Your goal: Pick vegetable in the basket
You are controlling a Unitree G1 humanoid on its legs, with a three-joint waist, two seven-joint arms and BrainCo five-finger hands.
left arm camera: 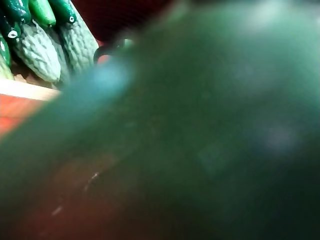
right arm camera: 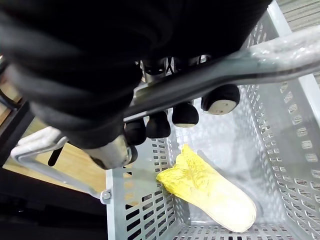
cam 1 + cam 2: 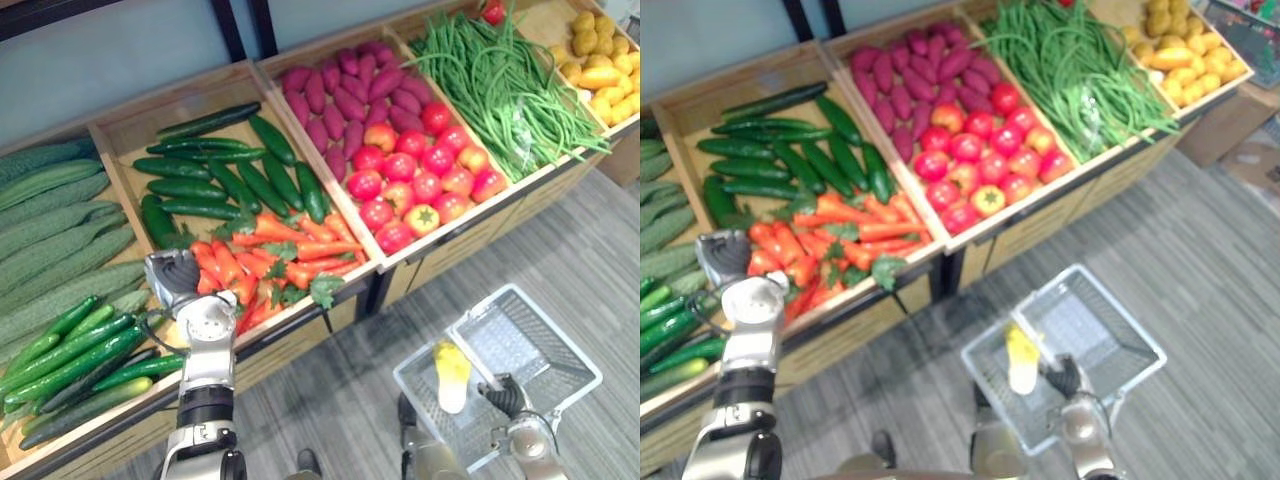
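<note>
**Ana:** How far along was the picking?

**Ben:** Partly done, I'd say. One pale yellow cabbage [image 2: 210,192] lay inside the basket [image 3: 520,340], on its mesh floor. Nothing else was in there, so any further vegetable was not yet in.

**Ana:** And the hands?

**Ben:** The right hand [image 3: 505,395] was at the near side of the basket, its fingers [image 2: 159,125] curled under the handle [image 2: 260,62], carrying it. The left hand [image 3: 172,275] was well apart from the basket, off to its left, at the bin edge where carrots [image 3: 285,250] meet cucumbers [image 3: 230,175].

**Ana:** Was it grasping one?

**Ben:** I couldn't tell. Its fingers were curled shut, and its wrist camera had a dark green thing [image 1: 200,125] pressed up close, likely a cucumber, though that's a guess.

**Ana:** Counts?

**Ben:** One basket, one cabbage in it, two hands. Beyond the basket stood five wooden bins [image 3: 115,130], as far as I could count. The carrots, cucumbers and tomatoes [image 3: 420,175] were heaped too thickly to number.

**Ana:** What was left?

**Ben:** By my reckoning: secure a vegetable, carry it across to the basket, and let it go beside the cabbage.
</note>
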